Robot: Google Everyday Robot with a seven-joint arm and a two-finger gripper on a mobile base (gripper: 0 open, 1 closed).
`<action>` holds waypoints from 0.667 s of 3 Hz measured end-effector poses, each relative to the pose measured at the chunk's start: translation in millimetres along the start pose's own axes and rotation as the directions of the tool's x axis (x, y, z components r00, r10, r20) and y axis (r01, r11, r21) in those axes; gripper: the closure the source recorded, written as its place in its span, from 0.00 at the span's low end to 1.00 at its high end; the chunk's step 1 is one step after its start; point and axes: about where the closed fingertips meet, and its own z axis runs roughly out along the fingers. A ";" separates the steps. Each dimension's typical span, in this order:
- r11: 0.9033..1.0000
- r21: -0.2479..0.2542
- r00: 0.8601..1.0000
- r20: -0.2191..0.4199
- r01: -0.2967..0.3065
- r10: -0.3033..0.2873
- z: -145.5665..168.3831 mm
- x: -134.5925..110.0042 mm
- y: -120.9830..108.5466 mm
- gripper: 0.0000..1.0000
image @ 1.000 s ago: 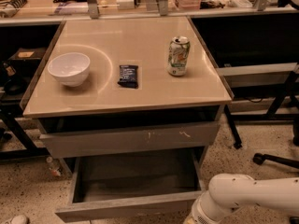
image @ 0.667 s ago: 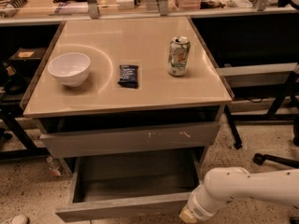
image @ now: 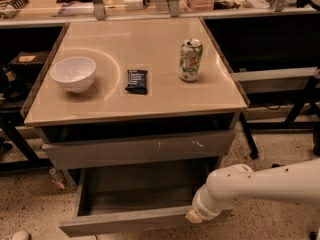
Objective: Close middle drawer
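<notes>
The middle drawer (image: 142,196) stands pulled far out under the cabinet, showing its smooth grey box interior; its plain flat front (image: 120,223) runs along the bottom of the view. My white arm comes in from the right. My gripper (image: 194,216) is at the arm's tip, right against the right part of the drawer front. Above it is the grey drawer front with whitish scratch marks (image: 137,149), slightly out from the cabinet.
On the tan cabinet top (image: 150,44) stand a white bowl (image: 73,74), a dark snack packet (image: 136,81) and a drink can (image: 190,60). Dark shelving flanks the cabinet on both sides. A bottle (image: 56,178) lies on the speckled floor at left.
My arm has swung left and slightly up, bringing the gripper from the lower right to the drawer's front. The drawer itself looks about as far out as before.
</notes>
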 end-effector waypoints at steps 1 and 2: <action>1.000 -0.001 1.000 -0.003 0.005 -0.005 1.0 -2.0 0.4 0.81; 1.000 -0.001 1.000 -0.003 0.005 -0.005 1.0 -2.0 0.5 0.58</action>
